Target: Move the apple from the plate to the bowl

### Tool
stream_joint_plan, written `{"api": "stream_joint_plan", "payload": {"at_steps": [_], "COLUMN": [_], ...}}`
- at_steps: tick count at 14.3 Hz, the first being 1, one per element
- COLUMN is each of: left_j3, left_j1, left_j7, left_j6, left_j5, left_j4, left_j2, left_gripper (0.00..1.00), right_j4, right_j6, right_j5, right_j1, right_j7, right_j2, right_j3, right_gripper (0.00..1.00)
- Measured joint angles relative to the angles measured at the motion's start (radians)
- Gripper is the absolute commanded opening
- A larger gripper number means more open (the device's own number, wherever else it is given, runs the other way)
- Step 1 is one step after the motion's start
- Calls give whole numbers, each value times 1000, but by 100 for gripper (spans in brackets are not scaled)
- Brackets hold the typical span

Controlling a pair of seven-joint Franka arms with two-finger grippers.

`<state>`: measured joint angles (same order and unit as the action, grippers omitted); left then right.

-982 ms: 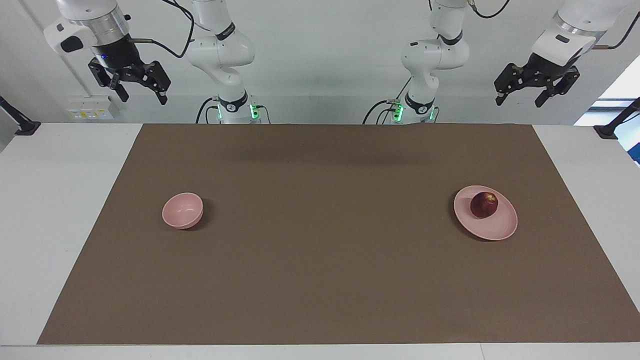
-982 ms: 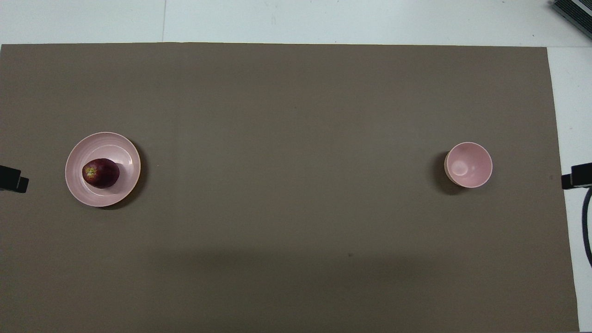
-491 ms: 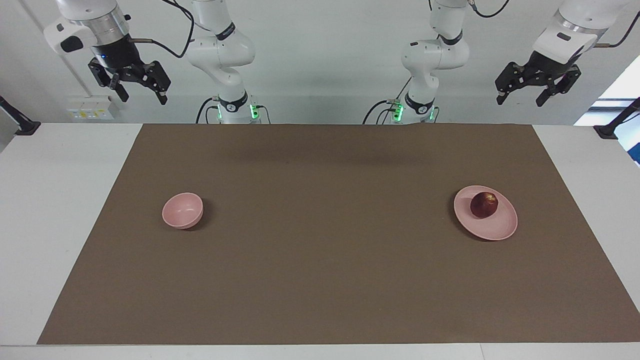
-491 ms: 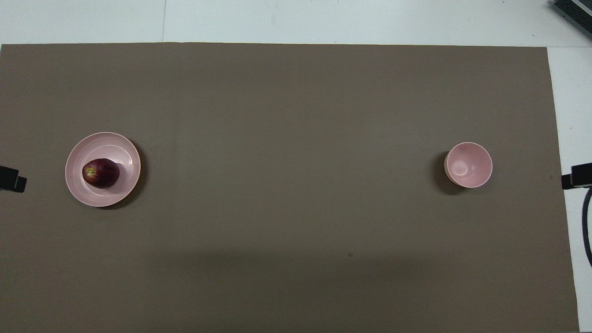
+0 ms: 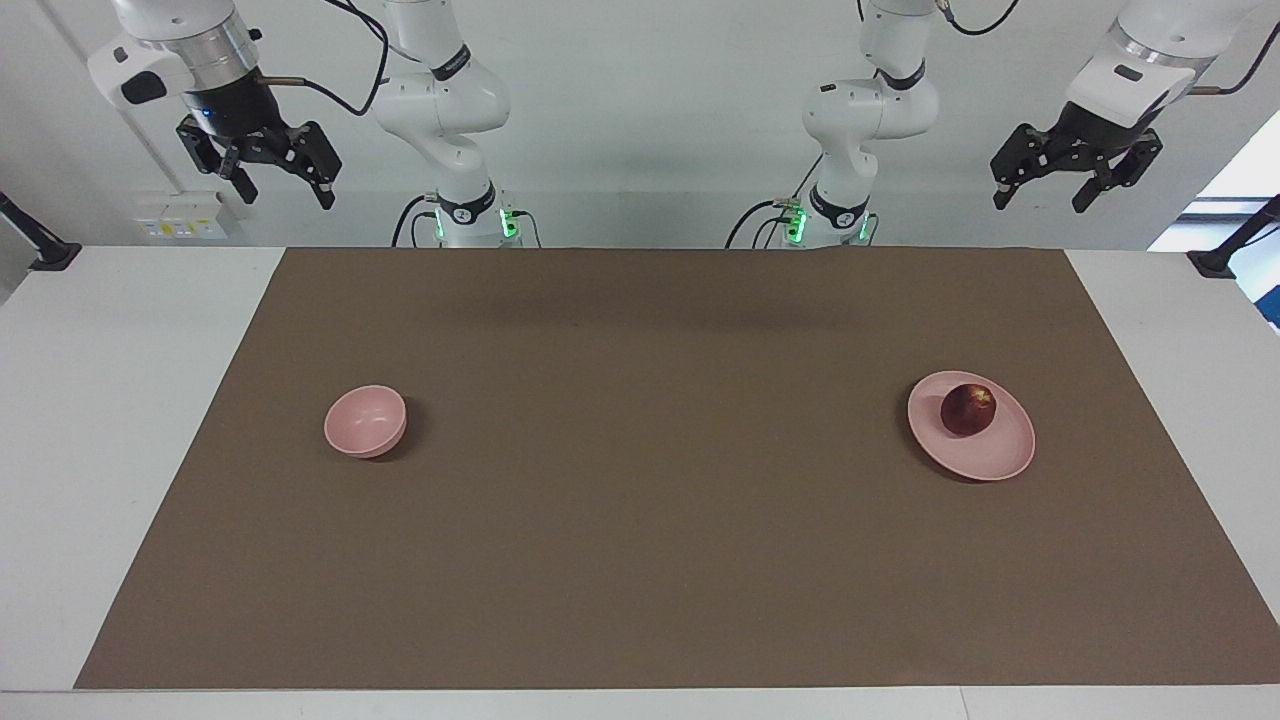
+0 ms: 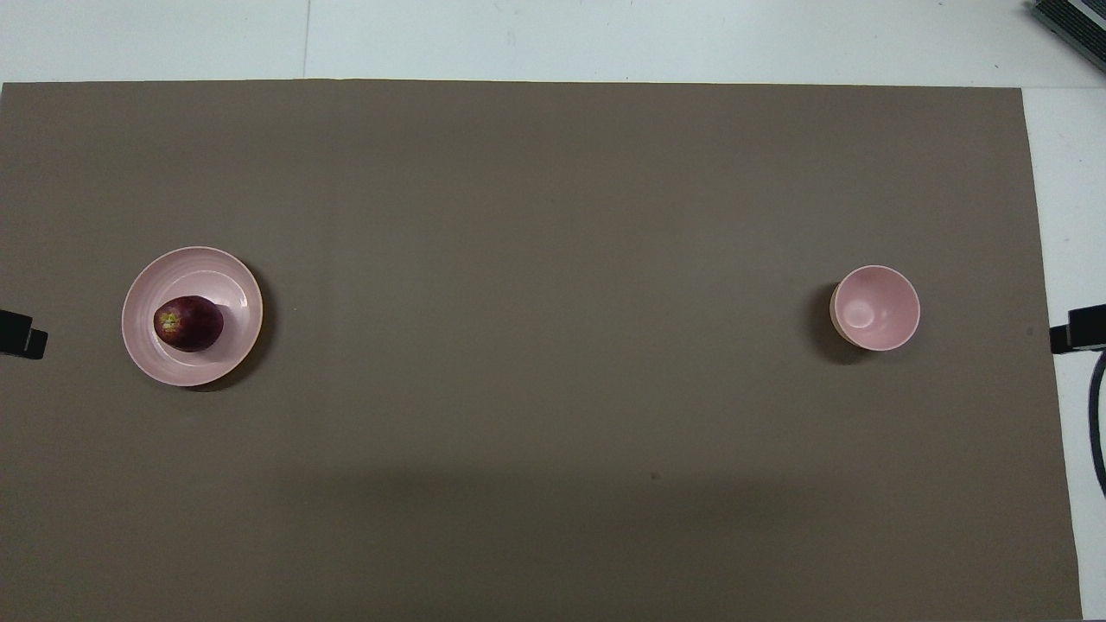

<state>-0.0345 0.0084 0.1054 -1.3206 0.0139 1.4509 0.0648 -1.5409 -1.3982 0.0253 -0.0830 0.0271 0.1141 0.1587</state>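
A dark red apple (image 5: 968,409) (image 6: 188,323) lies on the flat pale pink plate (image 5: 1005,458) (image 6: 229,277) toward the left arm's end of the table. The small deep pink bowl (image 5: 365,422) (image 6: 875,307) stands empty toward the right arm's end. My left gripper (image 5: 1042,195) hangs open and empty high up near the left arm's end, well above the table and away from the plate. My right gripper (image 5: 283,190) hangs open and empty high up near the right arm's end. In the overhead view only a dark tip of each shows at the side edges.
A brown mat (image 5: 640,500) (image 6: 536,216) covers most of the white table (image 5: 120,400); plate and bowl stand on it, far apart. Black clamp mounts (image 5: 1215,262) sit at the table's two ends.
My left gripper has stayed where it was. The right arm, apple, plate and bowl have not moved.
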Motion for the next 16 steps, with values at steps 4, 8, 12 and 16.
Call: {"api": "stream_joint_plan", "payload": {"at_steps": [4,8,12,16], "left_j3": [0,0,-1,-1], "left_j1": [0,0,0,0], "left_j7": [0,0,0,0], "left_j6": [0,0,-2,-54], "left_j5": [0,0,-2,-25], "left_j4": [0,1,4,33], "left_j2": [0,2,3,5], "left_gripper": [100,100,100,100], "right_j4": [0,0,-1,-1], "right_j6": [0,0,0,0], "right_j5": [0,0,0,0], "right_j1": [0,0,0,0], "right_j7": [0,0,0,0], "right_j2": [0,0,0,0], "right_j3": [0,1,1,1], "right_gripper": [100,100,100,100]}}
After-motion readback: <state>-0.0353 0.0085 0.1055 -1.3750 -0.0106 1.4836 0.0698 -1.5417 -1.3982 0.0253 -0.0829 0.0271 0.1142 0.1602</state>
